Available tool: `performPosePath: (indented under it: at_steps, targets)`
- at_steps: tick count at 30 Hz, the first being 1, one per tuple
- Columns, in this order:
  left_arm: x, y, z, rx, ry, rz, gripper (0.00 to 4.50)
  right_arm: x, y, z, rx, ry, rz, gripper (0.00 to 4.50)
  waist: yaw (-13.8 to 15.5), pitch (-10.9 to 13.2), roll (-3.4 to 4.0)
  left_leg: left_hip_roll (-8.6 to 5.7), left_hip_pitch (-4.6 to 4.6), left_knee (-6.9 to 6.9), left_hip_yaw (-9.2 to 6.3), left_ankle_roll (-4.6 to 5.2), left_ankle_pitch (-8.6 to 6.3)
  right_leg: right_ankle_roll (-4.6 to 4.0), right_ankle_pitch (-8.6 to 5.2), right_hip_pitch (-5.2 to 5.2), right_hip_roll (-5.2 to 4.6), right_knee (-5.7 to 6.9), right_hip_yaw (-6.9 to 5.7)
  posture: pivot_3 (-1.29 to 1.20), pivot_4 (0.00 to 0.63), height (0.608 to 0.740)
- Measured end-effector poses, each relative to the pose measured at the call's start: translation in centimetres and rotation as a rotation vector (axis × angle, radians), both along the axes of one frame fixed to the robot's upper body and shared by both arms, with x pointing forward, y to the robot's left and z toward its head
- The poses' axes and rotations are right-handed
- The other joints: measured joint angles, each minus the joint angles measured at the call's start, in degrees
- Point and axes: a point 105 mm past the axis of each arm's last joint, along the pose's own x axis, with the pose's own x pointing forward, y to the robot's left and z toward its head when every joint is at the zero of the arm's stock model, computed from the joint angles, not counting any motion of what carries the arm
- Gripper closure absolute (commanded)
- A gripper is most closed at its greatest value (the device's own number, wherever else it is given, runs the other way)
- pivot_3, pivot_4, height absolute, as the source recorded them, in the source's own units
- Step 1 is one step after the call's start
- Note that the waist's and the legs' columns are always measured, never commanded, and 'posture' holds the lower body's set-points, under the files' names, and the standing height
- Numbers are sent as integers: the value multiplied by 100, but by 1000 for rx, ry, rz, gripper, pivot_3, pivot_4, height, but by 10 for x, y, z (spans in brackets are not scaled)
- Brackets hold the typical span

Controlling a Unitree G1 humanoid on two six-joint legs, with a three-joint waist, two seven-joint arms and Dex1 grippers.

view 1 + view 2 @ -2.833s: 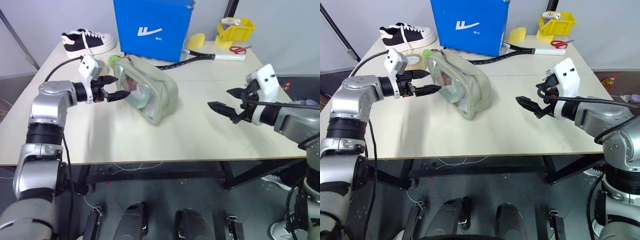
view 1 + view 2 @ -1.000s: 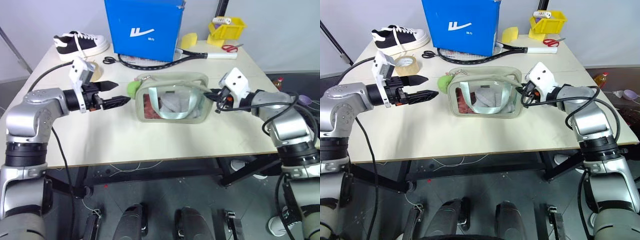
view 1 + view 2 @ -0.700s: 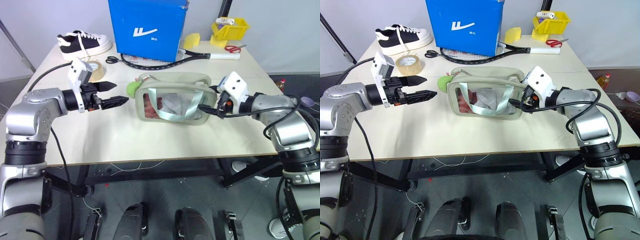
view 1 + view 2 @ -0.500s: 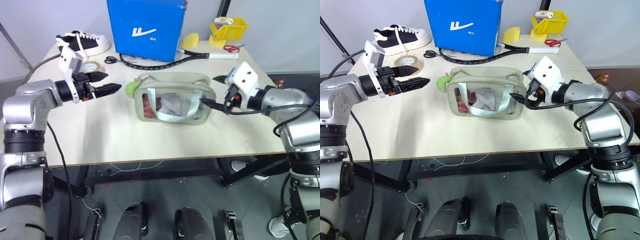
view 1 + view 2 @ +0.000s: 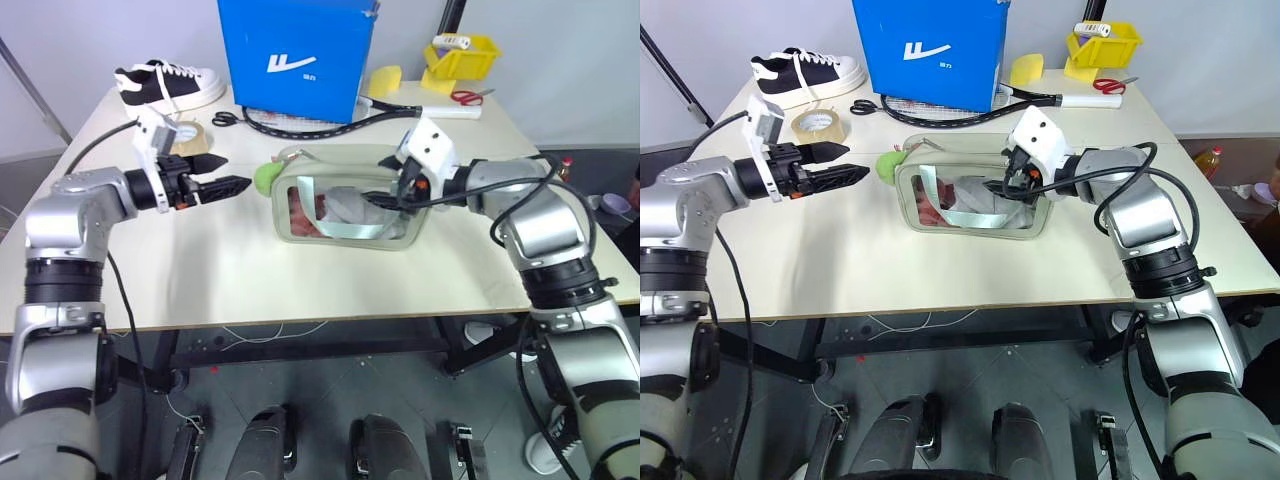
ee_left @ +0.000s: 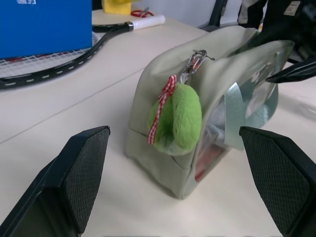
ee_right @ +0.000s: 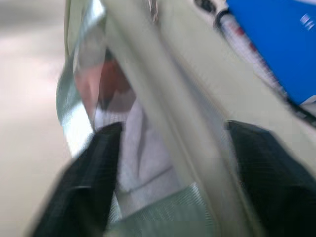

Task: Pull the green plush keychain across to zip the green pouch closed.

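The green pouch (image 5: 348,196) stands at the centre of the frame on the desk (image 5: 250,270), with the green plush keychain (image 5: 264,177) hanging at its left end. The left pincer (image 5: 226,181), released and wide, is left of centre, just beside the keychain without touching it. The right pincer (image 5: 1002,186) straddles the pouch's upper right edge, one finger against the clear window; I cannot tell whether it grips.

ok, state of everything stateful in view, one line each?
pouch: upright on table, zipper unclosed
plush keychain: hanging at the zipper pull, not gripped
left claw: open, short of the keychain
right claw: straddling the pouch's top edge
blue box: upright, closed
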Motion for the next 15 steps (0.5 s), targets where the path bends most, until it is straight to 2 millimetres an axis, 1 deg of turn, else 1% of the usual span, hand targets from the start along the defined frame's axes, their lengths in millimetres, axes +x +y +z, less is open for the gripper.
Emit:
performPosePath:
  at_steps: [1, 3, 4, 6, 8, 10, 13, 15]
  targets:
    - [2, -3, -2, -9, -2, 2, 0, 0, 0, 0, -7, -2, 9, 3199, -4, 0, 0, 0, 0, 0, 1, 0, 0, 2, 1, -1, 3, 0, 0, 0, 150, 740]
    - [4, -6, -5, -15, 0, 8, 0, -1, 4, -1, -25, -8, 36, 4141, -19, 0, -1, 3, 2, 1, 2, 0, 1, 3, 2, -1, 7, 2, 0, 0, 150, 740]
    - [5, -6, -6, -16, 1, 12, 0, -1, 5, -1, -30, -13, 46, 4427, -33, 1, -1, 3, 2, 0, 3, 0, 1, 3, 2, -2, 8, 3, 1, 0, 150, 740]
    - [6, -6, -7, -12, 4, 18, 0, -2, 10, -1, -29, -21, 67, 4427, -50, 1, -1, 7, 3, -1, 7, 0, 1, 3, 2, -7, 10, 7, 3, 0, 150, 740]
    - [7, -4, -6, -12, 6, 23, 0, -5, 19, -1, -21, -27, 100, 4427, -54, 1, 0, 9, 3, -2, 9, 0, 1, 3, 2, -11, 13, 9, 4, 0, 150, 740]
    - [6, 4, -2, -1, 0, 35, 0, -11, 30, 1, -27, -42, 148, 4427, -44, 2, -1, 9, 1, -2, 13, -1, 1, 3, 2, -15, 12, 11, 5, 0, 150, 740]
    - [4, 13, 8, 21, -19, 42, 0, -17, 40, 4, -29, -60, 185, 4427, -26, 2, -2, 8, 0, 0, 20, 1, 0, 3, 2, -14, 9, 9, 7, 0, 150, 740]
    - [0, 16, 11, 35, -20, 31, 0, -19, 44, 2, -36, -46, 182, 4427, -4, 2, -2, 7, 0, 1, 21, 1, 0, 5, 3, -13, 6, 9, 7, 0, 150, 740]
